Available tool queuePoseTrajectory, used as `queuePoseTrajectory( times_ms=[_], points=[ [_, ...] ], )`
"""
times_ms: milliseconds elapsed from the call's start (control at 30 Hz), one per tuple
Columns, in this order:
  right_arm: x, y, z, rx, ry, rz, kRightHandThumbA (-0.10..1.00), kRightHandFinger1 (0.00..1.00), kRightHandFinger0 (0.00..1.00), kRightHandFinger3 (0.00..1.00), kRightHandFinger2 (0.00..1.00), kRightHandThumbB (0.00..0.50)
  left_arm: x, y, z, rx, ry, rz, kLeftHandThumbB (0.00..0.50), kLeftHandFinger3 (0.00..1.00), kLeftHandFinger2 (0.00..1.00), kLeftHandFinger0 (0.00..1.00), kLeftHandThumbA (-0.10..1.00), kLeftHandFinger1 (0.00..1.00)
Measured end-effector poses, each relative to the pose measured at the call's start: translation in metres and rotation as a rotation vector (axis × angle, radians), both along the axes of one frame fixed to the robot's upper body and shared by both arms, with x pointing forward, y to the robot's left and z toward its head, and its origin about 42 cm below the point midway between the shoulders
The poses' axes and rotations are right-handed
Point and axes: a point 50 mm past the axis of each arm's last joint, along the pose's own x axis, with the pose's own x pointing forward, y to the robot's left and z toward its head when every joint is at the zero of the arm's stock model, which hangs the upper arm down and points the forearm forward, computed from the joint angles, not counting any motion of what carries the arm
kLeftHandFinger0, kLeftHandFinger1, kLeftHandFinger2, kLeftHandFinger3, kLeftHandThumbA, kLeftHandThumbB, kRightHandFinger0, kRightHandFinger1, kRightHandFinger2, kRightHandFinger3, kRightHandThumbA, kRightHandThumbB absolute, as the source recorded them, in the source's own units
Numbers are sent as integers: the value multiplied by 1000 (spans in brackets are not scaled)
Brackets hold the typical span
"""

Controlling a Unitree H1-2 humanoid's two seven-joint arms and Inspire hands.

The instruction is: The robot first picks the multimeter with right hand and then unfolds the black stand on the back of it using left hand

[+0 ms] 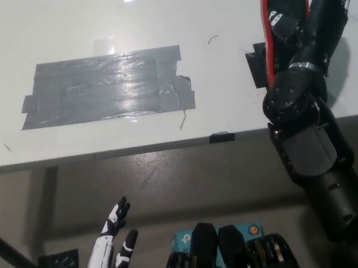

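The multimeter (283, 9), dark with a red rim, lies on the white table (84, 27) at the far right. My black right hand (322, 14) reaches over its right side and covers much of it. How firmly the hand grips it does not show. The black stand on the multimeter's back is not discernible. My white left hand (115, 249) hangs low at the lower left, below the table's front edge, open and holding nothing.
A large patch of grey tape (106, 87) lies on the table left of the middle. Small black tape marks (256, 66) sit just left of the multimeter, and another (221, 136) sits on the front edge. Dark floor lies below the table.
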Motion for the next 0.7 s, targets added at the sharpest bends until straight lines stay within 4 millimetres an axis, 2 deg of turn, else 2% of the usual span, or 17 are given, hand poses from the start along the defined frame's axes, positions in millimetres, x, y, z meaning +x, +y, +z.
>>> queuePoseTrajectory(
  times_ms=[333,533,700],
  points=[
    [6,2,-6,7,34,-17,1000,1000,1000,1000,1000,267,0,1,1,4,-3,0,192,1000,1000,1000,1000,1000],
    [14,4,-14,46,88,-7,1000,1000,1000,1000,1000,258,0,1,1,6,-4,-1,184,1000,1000,1000,1000,1000],
    [16,3,-24,72,120,-1,1000,1000,1000,1000,1000,269,1,1,2,7,-6,-2,176,1000,1000,1000,1000,1000]
  ],
)
